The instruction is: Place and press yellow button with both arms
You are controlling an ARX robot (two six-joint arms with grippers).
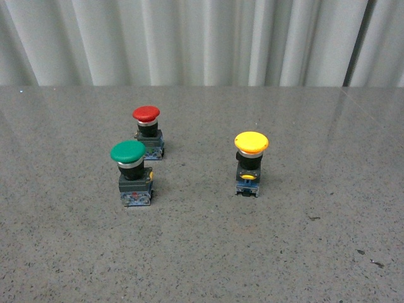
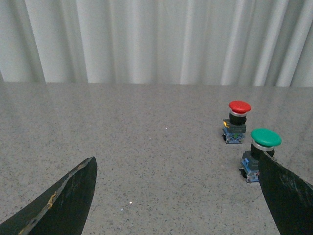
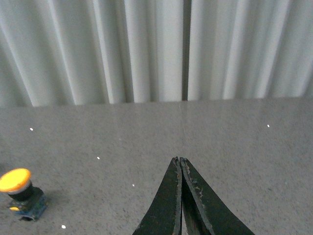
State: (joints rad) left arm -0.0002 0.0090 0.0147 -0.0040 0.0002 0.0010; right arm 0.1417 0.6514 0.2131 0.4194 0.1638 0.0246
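Note:
The yellow button (image 1: 251,162) stands upright on the grey table, right of centre in the front view. It also shows in the right wrist view (image 3: 19,193), far to one side of my right gripper (image 3: 179,159). That gripper is shut and empty, its black fingers pressed together over bare table. My left gripper (image 2: 176,164) is open wide and empty, with bare table between its black fingers (image 2: 73,196). The yellow button is out of the left wrist view. Neither arm shows in the front view.
A green-capped button (image 1: 132,172) and a red-capped button (image 1: 148,131) stand left of centre. Both show in the left wrist view, the green one (image 2: 261,152) partly behind one finger, the red one (image 2: 237,121) beyond it. A pale curtain (image 1: 202,38) backs the table.

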